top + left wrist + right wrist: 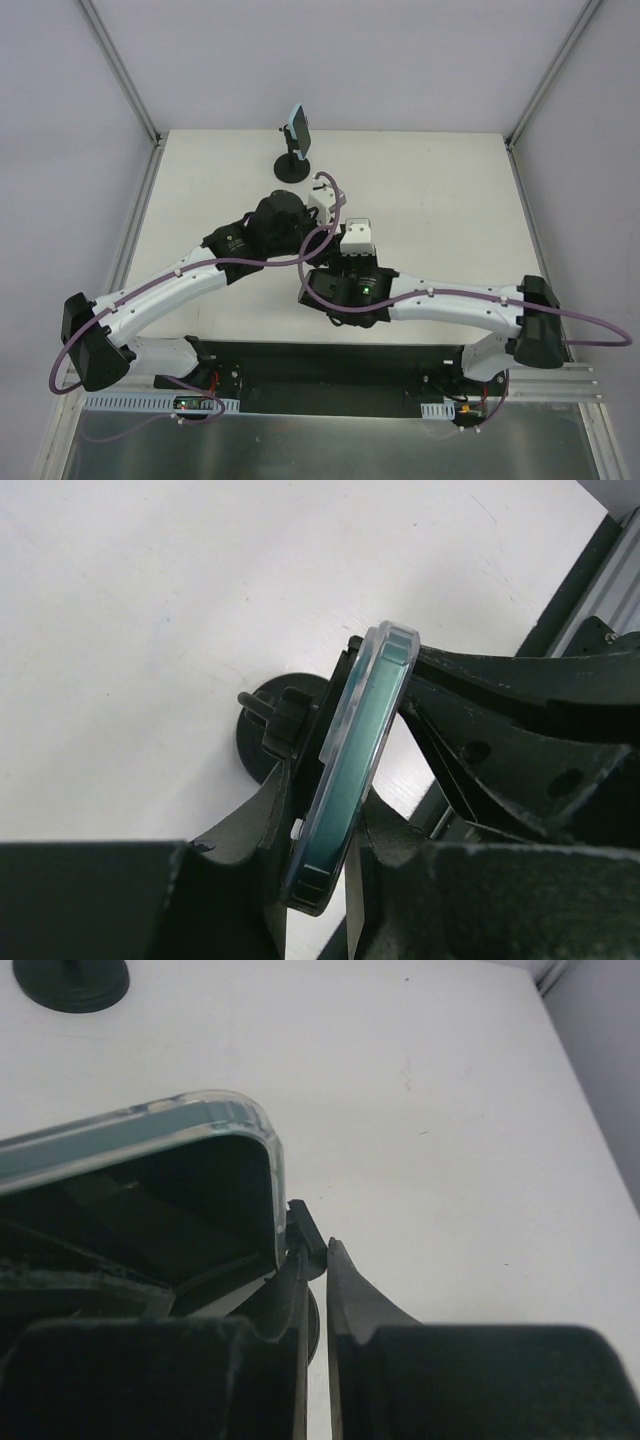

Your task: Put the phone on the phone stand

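The phone (365, 720), teal-edged in a clear case, stands on edge between the fingers of my left gripper (330, 795), which is shut on its two faces. Right behind it is the black phone stand, with a round base (255, 730) and a knob. In the right wrist view the phone's case corner (200, 1125) sits just left of my right gripper (318, 1255). That gripper is shut on a small black part of the phone stand (308, 1228). In the top view both wrists meet mid-table and hide the phone and this stand.
Another black stand (291, 168) stands at the table's back edge, with a light-blue slab (297, 128) tilted on it. Its base (70, 980) shows at the top left of the right wrist view. Grey walls and metal rails (130, 90) close in the table.
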